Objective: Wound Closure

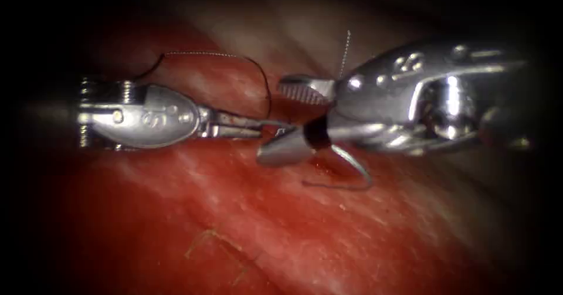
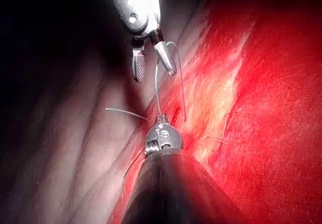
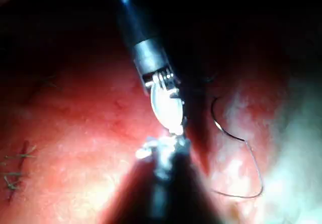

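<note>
Seemingly the needle [image 1: 359,165] is the dark, shiny curve behind the left tool. The curved grey piece right under the right tool [image 1: 281,122] is thread, just right of the cut [image 1: 319,166], a dark wet slit below the two tips. This piece starts near the base of that tool's lower jaw, bends round and runs toward the left. Neither tool holds the needle, and I cannot tell whether its point sits in the tissue.

The thread [image 1: 205,53] arcs dark above the left tool [image 1: 267,125], drops down beside its tip and ends at its jaws. These jaws are closed on the thread; in the left wrist view the left tool [image 2: 162,118] pinches a strand [image 2: 157,90] that rises straight to the right tool [image 2: 155,74]. There the thread hooks over one jaw and comes back down to the tissue [image 2: 282,133] beside the cut. The right tool's jaws are spread wide, one above and one below the left tool's tip, and grip nothing.

A short pale thread end [image 1: 346,48] stands up behind the right tool, and another end [image 2: 123,112] sticks out sideways near the left tool.

From the right wrist view the left tool [image 3: 176,128] meets the right tool tip to tip, with the needle and thread [image 3: 224,131] curling on the tissue beside them.

Farther out, yellowish stitch ends [image 1: 211,239] lie on the near tissue, well apart from the tools.
</note>
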{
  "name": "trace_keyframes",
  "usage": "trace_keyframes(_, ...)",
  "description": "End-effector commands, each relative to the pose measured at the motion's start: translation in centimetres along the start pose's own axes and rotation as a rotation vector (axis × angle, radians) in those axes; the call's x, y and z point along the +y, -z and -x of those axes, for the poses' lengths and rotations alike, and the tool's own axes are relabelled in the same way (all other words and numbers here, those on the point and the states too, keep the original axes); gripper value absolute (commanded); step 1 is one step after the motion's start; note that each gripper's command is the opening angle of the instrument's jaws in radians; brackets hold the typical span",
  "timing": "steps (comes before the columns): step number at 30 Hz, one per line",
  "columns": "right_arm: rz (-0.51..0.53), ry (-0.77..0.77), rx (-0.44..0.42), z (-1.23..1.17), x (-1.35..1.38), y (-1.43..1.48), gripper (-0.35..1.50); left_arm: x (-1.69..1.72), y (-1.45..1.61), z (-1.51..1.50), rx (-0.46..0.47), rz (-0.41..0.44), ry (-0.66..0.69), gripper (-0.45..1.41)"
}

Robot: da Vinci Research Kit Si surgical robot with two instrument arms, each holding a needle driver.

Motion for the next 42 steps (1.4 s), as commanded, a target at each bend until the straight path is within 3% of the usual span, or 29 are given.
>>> trace_keyframes(1,0.001,0.002,-0.001,0.05,-0.02,-0.11,1.28,0.01,-0.06,0.02,-0.002,-0.002,-0.002,-0.45)
trace_keyframes(11,-0.015,0.021,-0.042,0.15,-0.06,-0.12,1.19,0.03,-0.04,0.0,-0.007,-0.006,-0.008,-0.45)
trace_keyframes(13,-0.019,0.024,-0.052,0.16,-0.06,-0.13,1.06,0.04,-0.04,-0.02,-0.007,-0.006,-0.013,-0.45)
trace_keyframes(14,-0.023,0.026,-0.062,0.16,-0.07,-0.14,0.8,0.05,-0.04,-0.03,-0.007,-0.007,-0.013,-0.45)
trace_keyframes(15,-0.023,0.026,-0.062,0.16,-0.07,-0.14,0.43,0.05,-0.04,-0.03,-0.007,-0.007,-0.019,-0.45)
trace_keyframes(16,-0.021,0.026,-0.064,0.15,-0.07,-0.14,-0.07,0.05,-0.04,-0.04,-0.007,-0.007,-0.025,-0.45)
trace_keyframes(17,-0.018,0.035,-0.057,0.14,-0.06,-0.13,-0.35,0.06,-0.04,-0.04,-0.007,-0.007,-0.025,-0.45)
trace_keyframes(27,-0.012,0.078,-0.04,0.15,-0.04,-0.1,-0.35,0.06,-0.02,-0.04,-0.007,-0.006,-0.025,-0.45)
trace_keyframes(28,-0.012,0.078,-0.037,0.16,-0.04,-0.09,-0.35,0.05,-0.03,-0.04,-0.007,-0.005,-0.024,-0.37)
trace_keyframes(31,-0.009,0.077,-0.027,0.19,-0.03,-0.06,-0.35,-0.01,-0.03,-0.05,-0.012,-0.018,-0.008,0.63)
trace_keyframes(32,-0.008,0.083,-0.022,0.2,-0.03,-0.04,-0.35,-0.04,-0.02,-0.05,-0.015,-0.026,0.029,0.86)
trace_keyframes(33,-0.006,0.083,-0.014,0.22,-0.03,-0.01,-0.35,-0.07,-0.01,-0.04,-0.021,-0.04,0.061,0.98)
trace_keyframes(42,-0.001,0.093,0.049,0.22,0.0,0.21,-0.35,-0.19,-0.13,0.28,-0.037,-0.078,0.073,0.96)
